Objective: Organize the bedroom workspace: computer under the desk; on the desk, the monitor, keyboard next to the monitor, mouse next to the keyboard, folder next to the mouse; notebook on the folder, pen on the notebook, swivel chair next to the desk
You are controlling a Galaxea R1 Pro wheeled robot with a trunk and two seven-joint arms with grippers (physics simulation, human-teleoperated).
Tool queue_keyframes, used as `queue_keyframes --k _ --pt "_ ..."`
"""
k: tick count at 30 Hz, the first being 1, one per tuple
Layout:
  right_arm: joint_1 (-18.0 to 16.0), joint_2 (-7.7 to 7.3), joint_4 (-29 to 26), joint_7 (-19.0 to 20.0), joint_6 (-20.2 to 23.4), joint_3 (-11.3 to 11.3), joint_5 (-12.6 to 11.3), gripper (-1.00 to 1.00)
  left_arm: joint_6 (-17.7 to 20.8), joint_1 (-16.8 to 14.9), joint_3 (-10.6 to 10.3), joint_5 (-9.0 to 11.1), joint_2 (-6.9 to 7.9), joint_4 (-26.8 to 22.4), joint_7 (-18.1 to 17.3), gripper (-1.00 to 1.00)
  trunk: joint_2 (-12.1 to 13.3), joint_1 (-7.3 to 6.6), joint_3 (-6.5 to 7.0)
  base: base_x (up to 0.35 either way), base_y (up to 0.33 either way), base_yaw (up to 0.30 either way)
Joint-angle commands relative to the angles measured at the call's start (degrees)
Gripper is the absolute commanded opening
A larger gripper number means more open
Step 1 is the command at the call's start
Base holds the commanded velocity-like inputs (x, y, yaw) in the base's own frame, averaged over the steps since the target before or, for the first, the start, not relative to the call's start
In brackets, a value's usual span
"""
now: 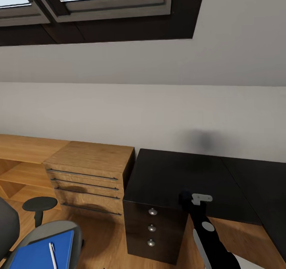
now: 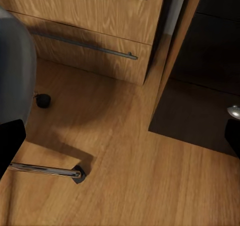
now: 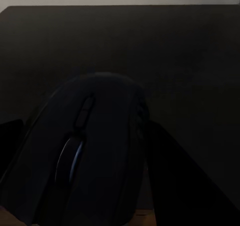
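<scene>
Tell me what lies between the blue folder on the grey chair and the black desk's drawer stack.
In the head view, bare wooden floor separates the blue folder from the black drawer stack; the light wooden cabinet stands behind.

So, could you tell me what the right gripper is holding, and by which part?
The right gripper holds the black mouse by its two sides, a finger against each, above the desk.

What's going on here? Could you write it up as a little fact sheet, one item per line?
Setting: room with sloped skylight and wood floor
Long black desk: bare top, three round silver knobs
Small black rounded mouse: held between the right gripper's fingers, above the desk's edge
Flat bright blue folder: on the grey padded swivel chair, a white pen on it
Light wooden drawer cabinet: beside the desk
</scene>
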Motion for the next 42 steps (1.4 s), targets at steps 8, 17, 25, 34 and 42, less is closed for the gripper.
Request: queue_keyframes --k 8,17,25,34,42 --pt "-0.02 0.04 -0.07 -0.23 0.2 -0.15 -0.08 -1.0 -0.2 -0.04 -0.25 0.46 0.01 0.03 0.1 1.0 -0.04 0.0 -0.07 0.03 0.0 0.0" --pt "-0.02 0.04 0.79 -0.23 0.27 -0.32 -0.08 -1.0 -0.2 -0.04 -0.25 0.49 0.01 0.03 0.1 1.0 -0.04 0.0 -0.07 0.07 0.0 0.0" --pt "-0.02 -0.53 2.95 -0.32 0.17 -0.36 -0.08 -1.0 -0.2 -0.04 -0.25 0.42 0.01 0.03 0.1 1.0 -0.04 0.0 -0.07 0.09 0.0 0.0" --pt "-0.02 -0.91 3.36 -0.32 0.11 -0.43 -0.08 -1.0 -0.2 -0.04 -0.25 0.5 0.01 0.03 0.1 1.0 -0.04 0.0 -0.07 0.028 0.0 0.0" --pt "-0.1 -0.93 4.69 -0.32 0.11 -0.43 -0.08 -1.0 -0.2 -0.04 -0.25 0.51 0.01 0.03 0.1 1.0 -0.04 0.0 -0.07 0.001 0.0 0.0"
